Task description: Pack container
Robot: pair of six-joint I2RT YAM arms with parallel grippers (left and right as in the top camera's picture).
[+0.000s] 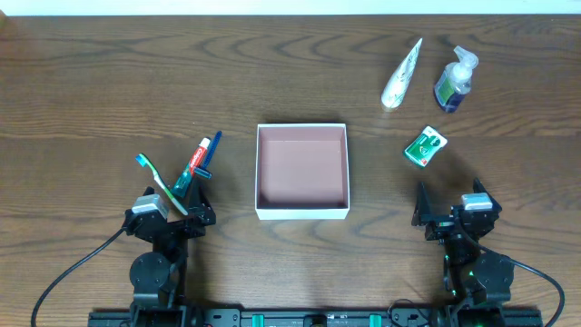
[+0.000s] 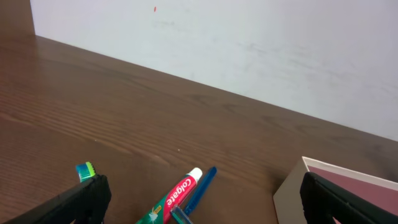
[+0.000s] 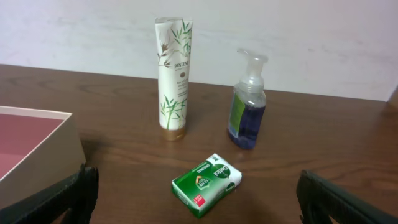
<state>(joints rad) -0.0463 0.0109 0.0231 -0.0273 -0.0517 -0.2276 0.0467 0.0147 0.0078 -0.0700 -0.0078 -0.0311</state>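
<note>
The container point(image 1: 302, 211), a shallow square white box with a pinkish-brown inside, sits mid-table; its walls show in the left wrist view point(image 2: 292, 193) and the right wrist view point(image 3: 50, 146). It holds nothing. Left of it lie a toothpaste tube point(image 1: 192, 169) point(image 2: 176, 199), a blue razor point(image 1: 209, 154) point(image 2: 200, 188) and a toothbrush point(image 1: 159, 182) point(image 2: 85, 170). At the right lie a white tube point(image 1: 401, 74) point(image 3: 173, 74), a pump bottle point(image 1: 456, 82) point(image 3: 247, 112) and a green soap box point(image 1: 425, 146) point(image 3: 206, 183). My left gripper point(image 1: 178, 213) point(image 2: 199, 214) is open just in front of the toothpaste. My right gripper point(image 1: 451, 213) point(image 3: 196, 214) is open in front of the soap box.
The dark wooden table point(image 1: 109, 82) stretches to a pale wall point(image 2: 249, 37) at the back. Black cables point(image 1: 64, 277) run from both grippers toward the front edge.
</note>
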